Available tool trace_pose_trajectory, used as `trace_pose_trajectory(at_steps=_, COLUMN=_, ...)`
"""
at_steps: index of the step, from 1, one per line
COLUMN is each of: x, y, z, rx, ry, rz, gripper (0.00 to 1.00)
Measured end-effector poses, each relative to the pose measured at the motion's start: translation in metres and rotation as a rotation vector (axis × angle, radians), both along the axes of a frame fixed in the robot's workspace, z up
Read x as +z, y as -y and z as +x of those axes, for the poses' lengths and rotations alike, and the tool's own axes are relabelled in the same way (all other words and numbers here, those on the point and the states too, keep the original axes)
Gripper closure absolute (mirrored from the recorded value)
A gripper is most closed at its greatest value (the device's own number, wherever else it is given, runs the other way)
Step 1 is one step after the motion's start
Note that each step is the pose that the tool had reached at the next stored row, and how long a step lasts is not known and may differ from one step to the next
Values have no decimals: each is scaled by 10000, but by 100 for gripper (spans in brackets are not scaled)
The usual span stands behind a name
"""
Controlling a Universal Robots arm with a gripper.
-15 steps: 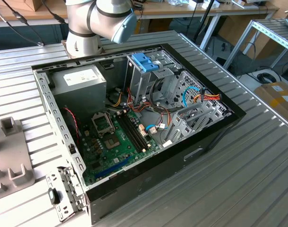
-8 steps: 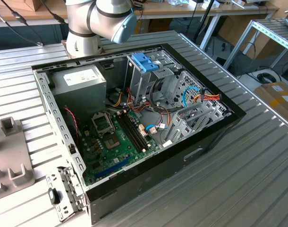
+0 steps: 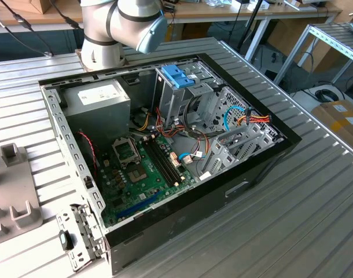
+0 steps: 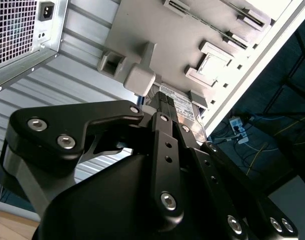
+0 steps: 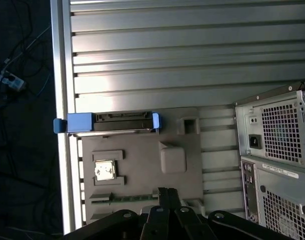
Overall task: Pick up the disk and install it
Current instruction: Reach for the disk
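The disk (image 5: pixel 110 122) stands on edge in a slot at the far end of a grey fixture plate (image 5: pixel 142 150). It is a dark flat drive held in a light blue frame. In the first wrist view my gripper (image 5: pixel 165 192) hovers over the opposite end of the plate, well apart from the disk. Its black fingers are pressed together with nothing between them. In the second wrist view the same shut gripper (image 4: pixel 160 100) points down at the plate.
The open computer case (image 3: pixel 263 156) lies on the slatted metal table, holding a drive cage with a blue handle (image 3: pixel 177 76) and a grey power supply (image 3: pixel 101 98). The plate also carries a processor chip (image 5: pixel 103 170) and a thin green module (image 5: pixel 123 198). The table edge (image 5: pixel 60 100) is close to the disk.
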State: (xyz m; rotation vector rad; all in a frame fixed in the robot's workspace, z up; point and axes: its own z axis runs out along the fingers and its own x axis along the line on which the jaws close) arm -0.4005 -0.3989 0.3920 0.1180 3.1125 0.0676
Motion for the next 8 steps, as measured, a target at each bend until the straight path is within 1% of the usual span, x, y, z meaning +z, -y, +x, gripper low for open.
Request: trace_pose_trajectory(at_steps=8, x=0, y=0, z=-29, rx=0, ry=0, rz=0, gripper=90)
